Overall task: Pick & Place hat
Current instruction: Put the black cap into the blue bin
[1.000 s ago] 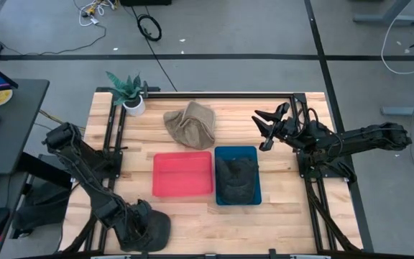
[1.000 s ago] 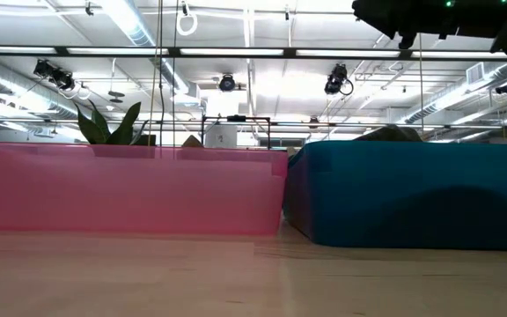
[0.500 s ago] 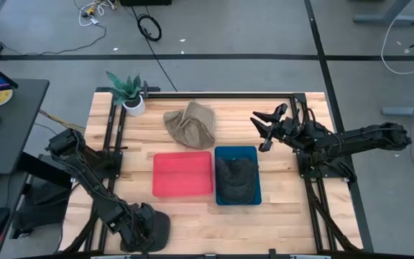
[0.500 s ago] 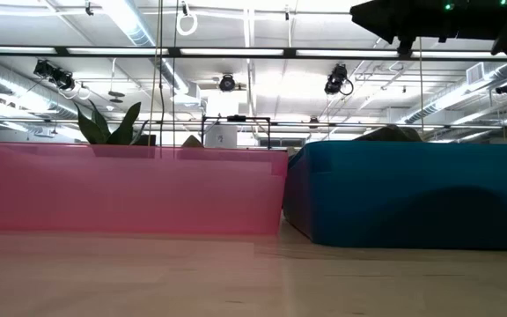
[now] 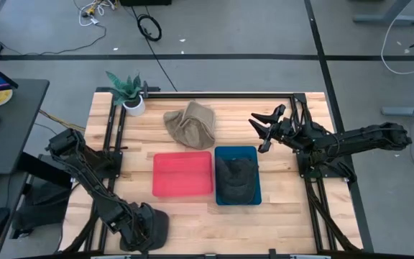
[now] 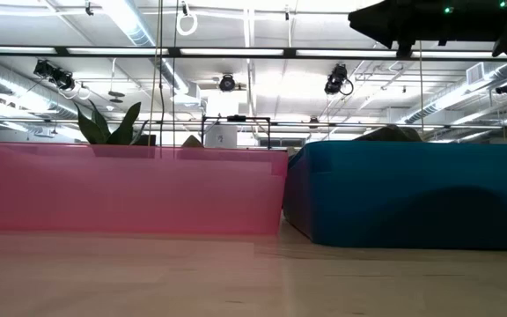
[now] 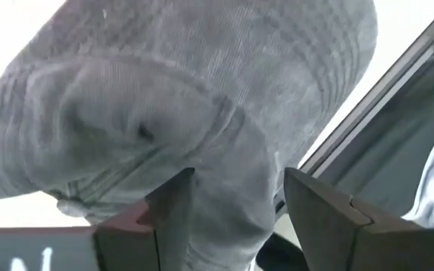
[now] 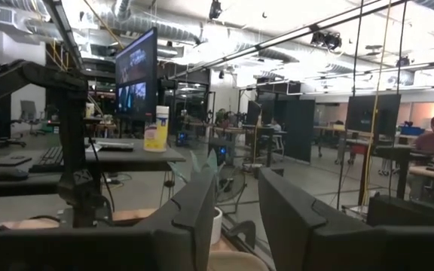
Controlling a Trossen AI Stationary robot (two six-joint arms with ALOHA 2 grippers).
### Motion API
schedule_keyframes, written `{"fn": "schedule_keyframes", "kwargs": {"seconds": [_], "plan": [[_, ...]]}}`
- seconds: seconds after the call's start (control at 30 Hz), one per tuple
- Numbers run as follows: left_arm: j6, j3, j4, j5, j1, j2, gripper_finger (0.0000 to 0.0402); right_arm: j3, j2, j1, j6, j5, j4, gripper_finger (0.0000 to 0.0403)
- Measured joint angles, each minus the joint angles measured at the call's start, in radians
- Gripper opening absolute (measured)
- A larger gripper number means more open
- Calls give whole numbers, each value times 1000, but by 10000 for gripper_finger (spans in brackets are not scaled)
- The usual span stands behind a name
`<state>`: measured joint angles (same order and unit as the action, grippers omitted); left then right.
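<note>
A dark grey hat [image 5: 158, 226] lies at the table's near left corner, and it fills the left wrist view [image 7: 202, 90]. My left gripper [image 7: 236, 218] points steeply down onto it, open, with a bulge of the hat's cloth between its fingers. A tan hat [image 5: 190, 125] lies crumpled on the table at the far middle. Another dark hat [image 5: 236, 180] sits in the blue bin [image 5: 220, 152]; its top shows over the bin's rim [image 6: 394, 134]. My right gripper [image 5: 259, 132] hangs open and raised over the table's right side, holding nothing. My left gripper comes at the dark grey hat from above, slanting. A hump of its cloth [image 7: 236, 181] reaches up between the open fingers. One finger [image 7: 173, 214] lies against the cloth. The other finger [image 7: 319, 218] stands a little apart; I cannot tell whether it touches. The hat rests on the table.
A red bin [image 5: 183, 174] stands beside the blue bin in the table's middle; in the low view both [image 6: 135, 189] block the sight beyond. A potted plant [image 5: 129, 92] stands at the far left corner. Black rails [image 5: 113, 137] run along both sides.
My left arm has leaned a little lower over the dark grey hat, its gripper staying open. My right gripper has tipped slightly where it hangs. No hat has moved.
</note>
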<state>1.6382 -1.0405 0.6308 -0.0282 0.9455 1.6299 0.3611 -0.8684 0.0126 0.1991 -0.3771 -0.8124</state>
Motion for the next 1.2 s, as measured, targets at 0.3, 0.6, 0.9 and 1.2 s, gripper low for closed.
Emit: {"fn": "schedule_keyframes", "kwargs": {"seconds": [0.3,0.6,0.9,1.2], "plan": [[1,0,1,31,1,0,209,0,0,0,0,0,0,111],[-34,0,1,128,-2,0,209,0,0,0,0,0,0,111],[-78,0,1,144,-7,0,134,0,0,0,0,0,-1,111],[-249,0,-4,142,-6,0,10,0,0,0,37,0,-71,111]]}}
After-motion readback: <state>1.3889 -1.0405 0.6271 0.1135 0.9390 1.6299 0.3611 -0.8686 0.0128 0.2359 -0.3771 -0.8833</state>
